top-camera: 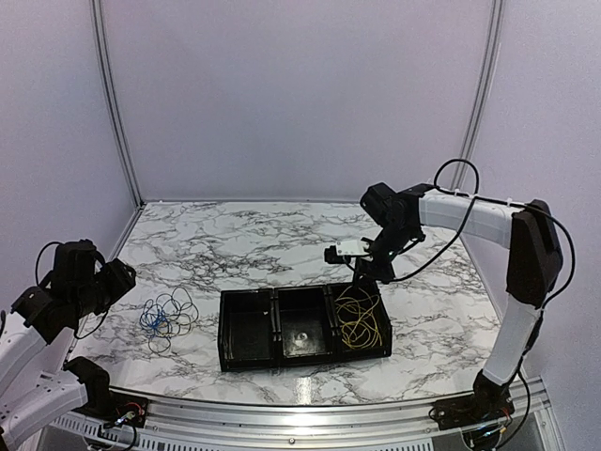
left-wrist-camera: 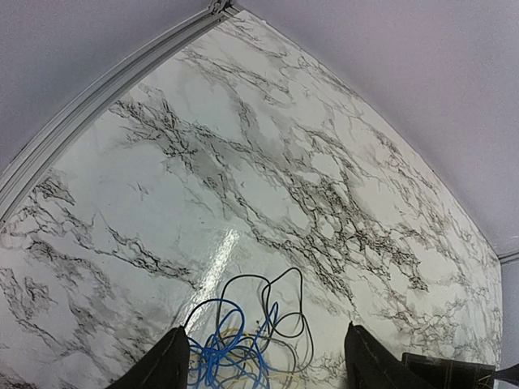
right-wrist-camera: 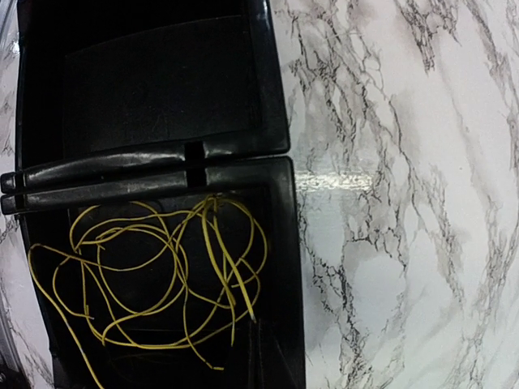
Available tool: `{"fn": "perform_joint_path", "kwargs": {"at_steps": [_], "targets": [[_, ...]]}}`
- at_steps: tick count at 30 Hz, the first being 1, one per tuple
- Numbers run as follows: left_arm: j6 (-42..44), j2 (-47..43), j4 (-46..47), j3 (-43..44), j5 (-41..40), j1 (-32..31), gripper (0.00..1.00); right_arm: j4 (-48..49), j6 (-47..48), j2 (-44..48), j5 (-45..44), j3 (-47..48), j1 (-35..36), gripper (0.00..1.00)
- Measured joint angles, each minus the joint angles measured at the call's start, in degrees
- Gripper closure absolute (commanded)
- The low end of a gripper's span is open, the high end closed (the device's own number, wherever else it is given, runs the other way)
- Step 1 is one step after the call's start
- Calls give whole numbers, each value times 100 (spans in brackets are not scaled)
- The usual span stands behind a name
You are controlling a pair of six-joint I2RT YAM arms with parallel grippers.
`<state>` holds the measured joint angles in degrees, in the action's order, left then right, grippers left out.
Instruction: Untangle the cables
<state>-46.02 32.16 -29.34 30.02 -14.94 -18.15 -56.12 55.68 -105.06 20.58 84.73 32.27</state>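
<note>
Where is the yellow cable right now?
In the top view, the yellow cable lies coiled in the rightmost compartment of the black tray, right of centre, close to the right hand.

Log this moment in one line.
left hand: open, facing blue cable and dark cable overlapping on table | right hand: shut, over tray | yellow cable: in tray's right compartment

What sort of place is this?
Likely a robot test booth: a left arm and right arm bolted at a marble-patterned table, plain white walls, metal rails, and a black tray holding a yellow cable.
</note>
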Motion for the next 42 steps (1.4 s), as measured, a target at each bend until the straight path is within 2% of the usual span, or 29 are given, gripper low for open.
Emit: {"fn": "perform_joint_path", "kwargs": {"at_steps": [7,16,24,26,27,30,34,38,42], "targets": [[-9,0,0,-4,52,0,32,87,-46,109,-37,-498,116,100],[-35,0,0,-31,118,0,32,404,-304,109,-431,-595,356,99],[-208,326,-11,-61,380,0,50,308,-358,367,-708,-396,289,71],[-258,649,-59,-61,472,0,53,243,-374,577,-719,-310,280,52],[-302,782,-109,-61,509,0,53,221,-407,697,-713,-251,278,48],[-518,1331,-586,17,540,-2,55,201,-525,1049,-667,-39,273,46],[-988,1410,-1281,144,435,0,59,258,-704,1447,-608,168,271,46],[-1362,1329,-1534,127,472,0,60,284,-800,1604,-564,175,271,46],[-1521,1517,-1497,11,695,0,69,293,-817,1609,-564,170,271,46]]}}
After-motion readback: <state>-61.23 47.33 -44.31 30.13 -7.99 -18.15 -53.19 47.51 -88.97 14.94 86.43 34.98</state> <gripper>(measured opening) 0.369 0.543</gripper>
